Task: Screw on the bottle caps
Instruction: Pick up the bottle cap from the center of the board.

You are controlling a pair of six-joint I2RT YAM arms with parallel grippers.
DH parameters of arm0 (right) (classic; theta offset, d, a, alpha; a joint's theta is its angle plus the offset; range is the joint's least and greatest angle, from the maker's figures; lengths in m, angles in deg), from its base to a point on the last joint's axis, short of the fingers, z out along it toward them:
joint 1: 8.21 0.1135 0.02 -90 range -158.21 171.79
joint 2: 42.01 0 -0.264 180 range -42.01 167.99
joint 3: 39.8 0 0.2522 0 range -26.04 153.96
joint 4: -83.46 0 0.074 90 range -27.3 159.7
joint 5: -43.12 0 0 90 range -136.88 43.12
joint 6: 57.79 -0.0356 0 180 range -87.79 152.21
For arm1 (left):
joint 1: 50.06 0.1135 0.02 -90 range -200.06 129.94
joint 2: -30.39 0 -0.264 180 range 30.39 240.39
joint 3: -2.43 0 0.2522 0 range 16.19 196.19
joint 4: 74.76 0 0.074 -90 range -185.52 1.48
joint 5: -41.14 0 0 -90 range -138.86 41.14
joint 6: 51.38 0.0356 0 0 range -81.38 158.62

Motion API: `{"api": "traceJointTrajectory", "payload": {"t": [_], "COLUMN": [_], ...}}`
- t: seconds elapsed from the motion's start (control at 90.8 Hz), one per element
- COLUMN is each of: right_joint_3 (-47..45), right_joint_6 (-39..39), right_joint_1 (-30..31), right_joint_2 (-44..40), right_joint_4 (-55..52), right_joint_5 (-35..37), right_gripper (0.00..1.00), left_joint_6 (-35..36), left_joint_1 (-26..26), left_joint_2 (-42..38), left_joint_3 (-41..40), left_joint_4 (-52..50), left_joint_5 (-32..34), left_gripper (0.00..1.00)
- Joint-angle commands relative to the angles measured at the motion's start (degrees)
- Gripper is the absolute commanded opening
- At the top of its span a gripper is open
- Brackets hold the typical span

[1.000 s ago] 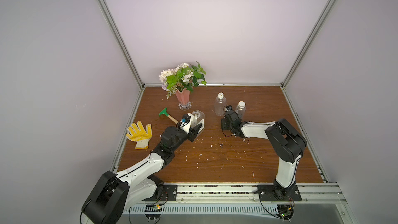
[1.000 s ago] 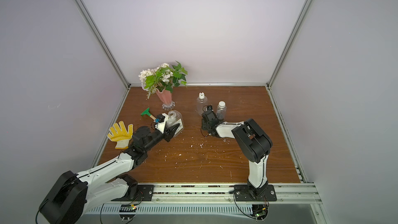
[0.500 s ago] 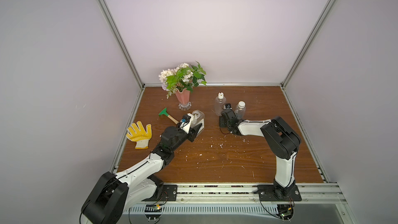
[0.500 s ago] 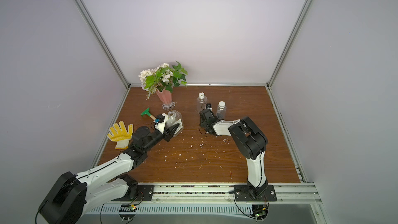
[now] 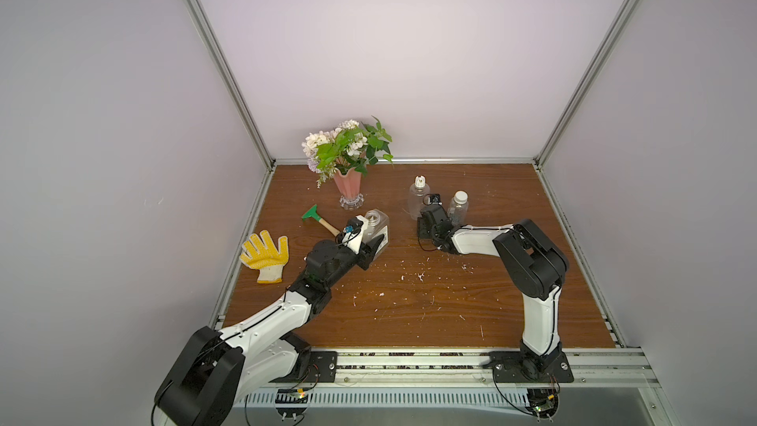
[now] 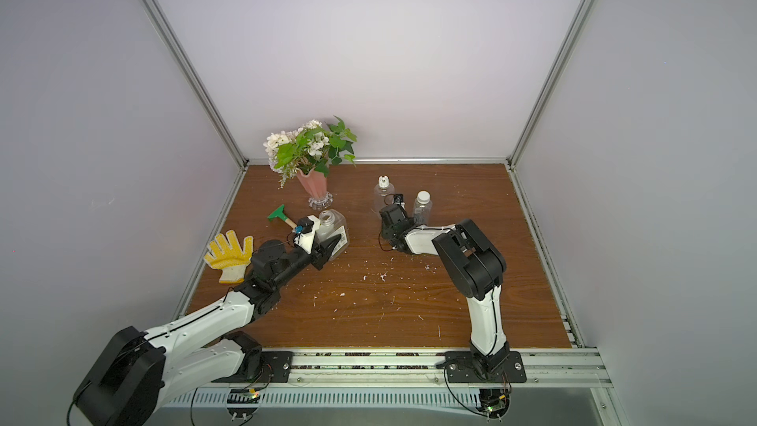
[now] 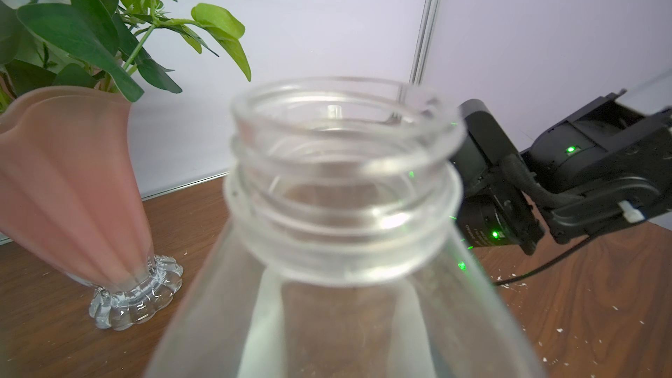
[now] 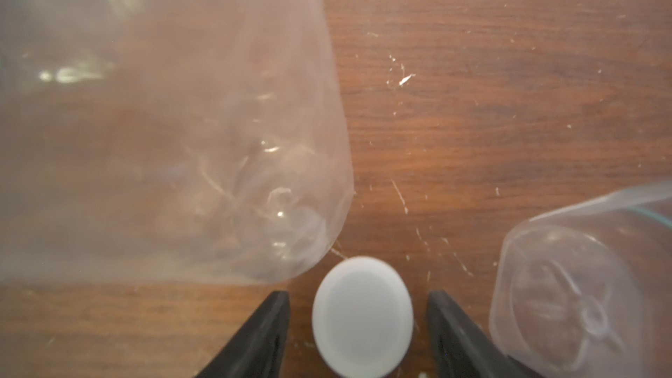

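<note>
On the bench [image 5: 409, 321], at about 10 o'clock from its centre, the left tool [image 5: 370, 249] is clamped on the square bottle [image 5: 377, 227], black fingers low against the labelled body. The bottle's threaded neck is bare and open, and it fills the left wrist view, blurred by closeness.

Between 12 and 1 o'clock the right tool [image 8: 358, 296] points down between the round bottle [image 5: 417, 200] and the slim bottle [image 5: 456, 210]. Its jaws stand apart, one on each side of a loose cap [image 8: 362, 316] lying flat on the wood. A sliver of bench shows between the cap and each finger, so nothing is gripped. In the right wrist view the round bottle's base is just beside the cap, and the slim bottle is near but apart.

Both of these bottles stand upright. The round bottle carries a ribbed nozzle cap [image 5: 419, 181] and the slim bottle a flat white cap [image 5: 461, 197]. How tightly either sits cannot be told.

At 11 o'clock, near the back wall, is a pink vase [image 5: 348, 188] of flowers. A green scraper [image 5: 314, 215] with a wooden handle lies between the vase and the left tool. A yellow glove [image 5: 265, 255] lies just inside the 9 o'clock edge. White crumbs [image 5: 418, 276] dot the middle.
</note>
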Motion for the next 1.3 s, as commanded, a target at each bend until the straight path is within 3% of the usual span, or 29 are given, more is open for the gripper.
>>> {"api": "traceJointTrajectory", "payload": {"t": [0.0, 0.132, 0.484, 0.837, 1.101, 1.288], "right_joint_3": [0.2, 0.5, -0.3, -4.5, -11.3, -15.1], "right_joint_6": [-0.9, -0.5, 0.7, 0.0, 2.2, 7.5], "right_joint_1": [-0.9, -0.9, -0.9, 1.0, 3.8, 4.6], "right_joint_2": [2.7, 3.2, 1.9, -2.8, -13.2, -28.4], "right_joint_4": [-3.9, -3.7, -4.0, -4.0, -6.1, -13.5], "right_joint_5": [-1.4, -1.9, -3.1, -4.5, -7.3, -11.8], "right_gripper": [0.67, 0.65, 0.45, 0.38, 0.37, 0.37], "left_joint_6": [0.8, 0.9, 0.9, 0.8, 1.1, 2.2], "left_joint_1": [-0.5, -0.4, -0.5, -0.4, -0.5, -2.3], "left_joint_2": [-0.2, -0.2, 0.4, 0.7, 1.5, 2.6], "left_joint_3": [0.8, 0.7, 0.8, 0.7, -0.4, -2.0], "left_joint_4": [0.6, 0.5, 0.7, 0.8, 3.3, 7.3], "left_joint_5": [0.2, 0.2, 0.1, 0.0, -4.3, -7.7], "left_gripper": [0.48, 0.48, 0.47, 0.47, 0.47, 0.47]}}
